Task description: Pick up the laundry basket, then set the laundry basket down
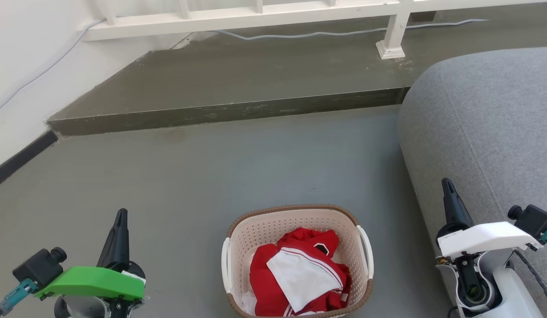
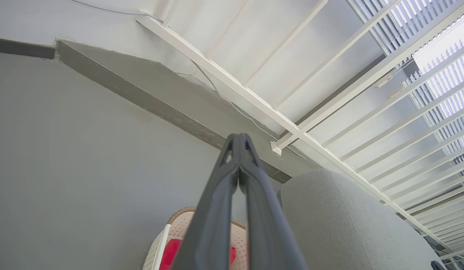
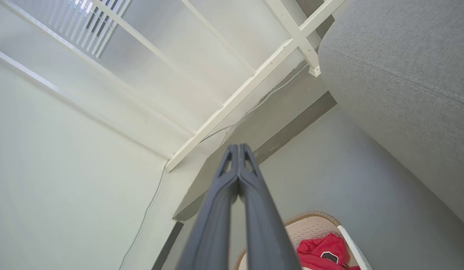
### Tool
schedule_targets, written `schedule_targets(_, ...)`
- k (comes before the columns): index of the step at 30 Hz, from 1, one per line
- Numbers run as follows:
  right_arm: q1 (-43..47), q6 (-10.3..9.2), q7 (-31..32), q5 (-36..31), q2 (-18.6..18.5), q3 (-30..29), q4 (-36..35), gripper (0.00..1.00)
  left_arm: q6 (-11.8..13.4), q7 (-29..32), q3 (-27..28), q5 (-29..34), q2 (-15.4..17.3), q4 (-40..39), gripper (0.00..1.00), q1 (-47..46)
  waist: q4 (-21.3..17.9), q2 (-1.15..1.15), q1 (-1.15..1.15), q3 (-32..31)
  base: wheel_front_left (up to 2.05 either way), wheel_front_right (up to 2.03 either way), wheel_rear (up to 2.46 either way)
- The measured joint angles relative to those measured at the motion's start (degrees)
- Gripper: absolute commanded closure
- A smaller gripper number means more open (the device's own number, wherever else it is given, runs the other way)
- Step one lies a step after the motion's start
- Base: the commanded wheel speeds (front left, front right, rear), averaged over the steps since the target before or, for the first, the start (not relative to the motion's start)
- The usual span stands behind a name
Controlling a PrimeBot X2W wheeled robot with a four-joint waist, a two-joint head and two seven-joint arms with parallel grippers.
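The laundry basket stands on the grey floor at the bottom centre of the head view, cream with perforated walls, a brown rim and white side handles. Red and white clothes lie inside it. My left gripper is shut and empty, well to the left of the basket, fingers pointing up the view. Off to the basket's right, beside the sofa, my right gripper is likewise shut on nothing. The left wrist view catches the basket behind the closed fingers; the right wrist view shows its rim below its own shut gripper.
A grey sofa fills the right side, close to the right arm. A raised concrete step crosses the floor ahead, with a white railing and a cable on it. A white wall stands at the left.
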Motion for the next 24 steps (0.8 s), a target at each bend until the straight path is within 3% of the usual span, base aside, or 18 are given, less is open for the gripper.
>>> schedule_targets(24,0.0,0.51,4.8,17.6,-0.2,-3.3,0.0,1.00,0.0,4.1,2.0,-16.2,0.1,2.3,1.00,-0.3,0.6,0.00,0.00,-1.1,0.00,0.00,0.00)
